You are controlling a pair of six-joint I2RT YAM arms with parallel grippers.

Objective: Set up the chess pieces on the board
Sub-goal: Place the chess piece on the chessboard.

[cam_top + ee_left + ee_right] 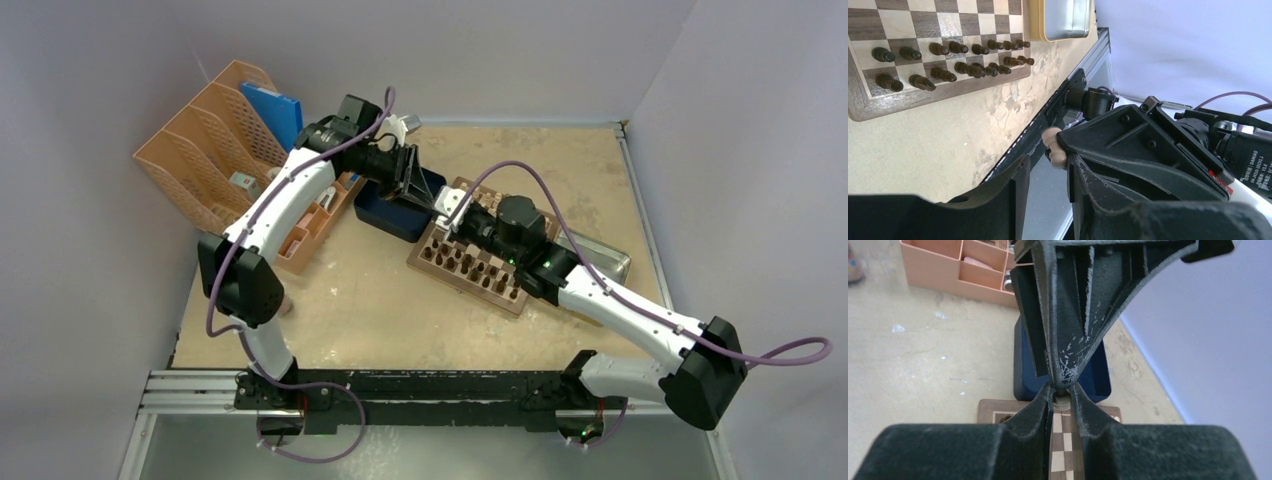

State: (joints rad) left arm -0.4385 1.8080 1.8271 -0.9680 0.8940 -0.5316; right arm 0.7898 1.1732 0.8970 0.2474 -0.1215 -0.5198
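Observation:
The board [512, 305] lies mid-table with two rows of dark pieces [470, 265] on its near side. It also shows in the left wrist view [948, 95]. My right gripper [447, 216] is shut on a pale cream chess piece [1061, 399] above the board's left edge. My left gripper [432, 204] meets it tip to tip. In the left wrist view its jaws [1048, 165] stand apart, and the pale piece [1055, 147] sits just past its right fingertip [1075, 165]. Other pale pieces show along the board's far edge.
A dark blue tray [385, 212] sits just left of the board, under the left gripper. An orange file rack [200, 150] and an orange organizer [310, 225] stand at the left. A shiny metal tray [600, 255] lies right of the board.

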